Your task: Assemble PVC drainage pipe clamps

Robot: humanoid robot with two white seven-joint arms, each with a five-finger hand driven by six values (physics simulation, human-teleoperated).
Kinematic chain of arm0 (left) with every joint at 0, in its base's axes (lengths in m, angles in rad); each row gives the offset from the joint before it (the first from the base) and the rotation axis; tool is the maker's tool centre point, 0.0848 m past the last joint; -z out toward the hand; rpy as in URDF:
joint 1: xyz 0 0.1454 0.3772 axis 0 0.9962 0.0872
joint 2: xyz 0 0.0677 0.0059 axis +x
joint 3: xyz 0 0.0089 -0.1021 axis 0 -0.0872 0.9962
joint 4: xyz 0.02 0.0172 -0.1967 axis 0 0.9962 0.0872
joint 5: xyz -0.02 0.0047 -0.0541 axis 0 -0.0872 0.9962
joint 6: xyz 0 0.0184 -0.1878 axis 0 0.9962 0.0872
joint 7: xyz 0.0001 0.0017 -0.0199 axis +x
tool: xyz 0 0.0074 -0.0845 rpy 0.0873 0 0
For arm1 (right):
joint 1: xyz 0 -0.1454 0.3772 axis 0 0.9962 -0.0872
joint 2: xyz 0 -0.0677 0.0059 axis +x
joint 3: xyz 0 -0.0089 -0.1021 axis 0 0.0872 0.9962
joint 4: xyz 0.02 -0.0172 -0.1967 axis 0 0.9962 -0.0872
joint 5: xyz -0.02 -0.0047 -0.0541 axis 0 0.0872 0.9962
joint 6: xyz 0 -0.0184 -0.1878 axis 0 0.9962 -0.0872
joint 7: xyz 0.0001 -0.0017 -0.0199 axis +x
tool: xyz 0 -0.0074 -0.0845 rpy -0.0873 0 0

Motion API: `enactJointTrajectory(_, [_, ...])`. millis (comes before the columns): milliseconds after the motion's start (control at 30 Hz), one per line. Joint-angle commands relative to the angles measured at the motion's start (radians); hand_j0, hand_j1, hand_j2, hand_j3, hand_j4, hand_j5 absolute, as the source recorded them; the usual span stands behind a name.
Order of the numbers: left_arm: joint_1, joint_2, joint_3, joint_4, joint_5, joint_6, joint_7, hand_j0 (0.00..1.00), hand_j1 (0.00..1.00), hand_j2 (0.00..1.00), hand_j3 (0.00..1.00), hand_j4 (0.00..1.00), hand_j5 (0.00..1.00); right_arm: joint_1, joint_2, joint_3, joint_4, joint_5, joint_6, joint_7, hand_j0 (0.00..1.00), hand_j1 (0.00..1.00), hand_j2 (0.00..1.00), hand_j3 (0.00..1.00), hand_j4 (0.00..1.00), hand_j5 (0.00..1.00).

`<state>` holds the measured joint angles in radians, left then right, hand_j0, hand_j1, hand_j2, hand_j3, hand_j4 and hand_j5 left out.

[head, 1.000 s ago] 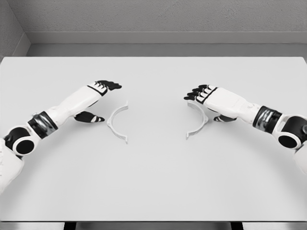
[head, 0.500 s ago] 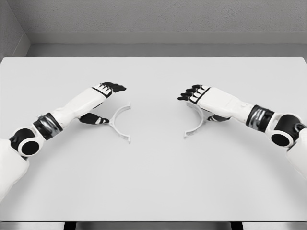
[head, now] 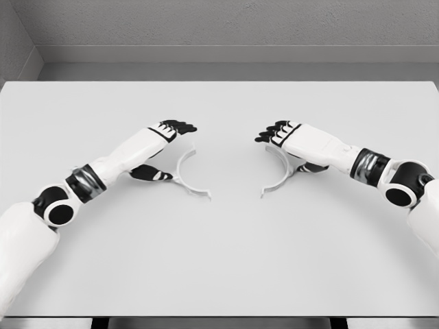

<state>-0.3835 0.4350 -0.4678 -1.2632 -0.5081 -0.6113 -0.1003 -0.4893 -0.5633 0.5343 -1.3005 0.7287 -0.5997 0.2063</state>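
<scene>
Two white half-ring clamp pieces lie on the white table (head: 219, 260), their open sides facing each other. The left clamp half (head: 184, 177) sits by my left hand (head: 167, 149), whose fingers stretch flat above it while the dark thumb (head: 152, 174) touches its outer curve. The right clamp half (head: 282, 178) lies partly under my right hand (head: 291, 149). That hand's fingers reach out over the arc's top end, and its thumb (head: 313, 167) rests against the outside. Neither hand closes around its piece. A gap of bare table separates the two halves.
A grey wall (head: 219, 27) rises behind the table's far edge. The table's front edge runs along the bottom of the view.
My left hand has slid right toward the middle, and the left clamp half has moved and turned with it. The right hand and its half shifted slightly left, so the gap has narrowed.
</scene>
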Motion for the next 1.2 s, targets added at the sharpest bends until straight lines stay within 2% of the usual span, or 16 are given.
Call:
enactJointTrajectory(0, [0.0,-0.013,0.001,-0.001,-0.007,0.0,0.001,1.0,1.0,1.0,1.0,1.0,1.0,0.0,0.003,0.003,0.004,-0.006,0.001,0.001,1.0,1.0,1.0,1.0,1.0,1.0])
enactJointTrajectory(267, [-0.008,-0.012,0.012,0.002,-0.004,0.0,0.001,1.0,1.0,1.0,1.0,1.0,1.0,-0.014,0.017,0.024,0.003,-0.002,0.001,0.001,1.0,1.0,1.0,1.0,1.0,1.0])
enactJointTrajectory(467, [-0.044,-0.015,0.014,0.058,-0.006,0.0,0.001,1.0,1.0,1.0,1.0,1.0,1.0,-0.015,0.019,0.027,0.0,-0.002,0.003,0.001,1.0,1.0,1.0,1.0,1.0,1.0])
enactJointTrajectory(567, [-0.049,-0.022,0.014,0.061,-0.001,0.0,0.002,1.0,1.0,1.0,1.0,1.0,1.0,-0.015,0.026,0.033,0.0,-0.002,0.003,0.001,1.0,1.0,1.0,1.0,1.0,1.0])
enactJointTrajectory(700, [-0.067,-0.061,0.011,0.094,-0.001,0.0,0.002,1.0,1.0,1.0,1.0,1.0,1.0,-0.028,0.04,0.046,0.001,-0.002,0.004,0.001,1.0,1.0,1.0,1.0,1.0,1.0])
enactJointTrajectory(1167, [-0.067,-0.088,0.008,0.1,-0.004,0.0,0.002,1.0,1.0,1.0,1.0,1.0,1.0,-0.043,0.063,0.075,0.0,-0.002,0.02,0.002,1.0,1.0,1.0,1.0,1.0,1.0])
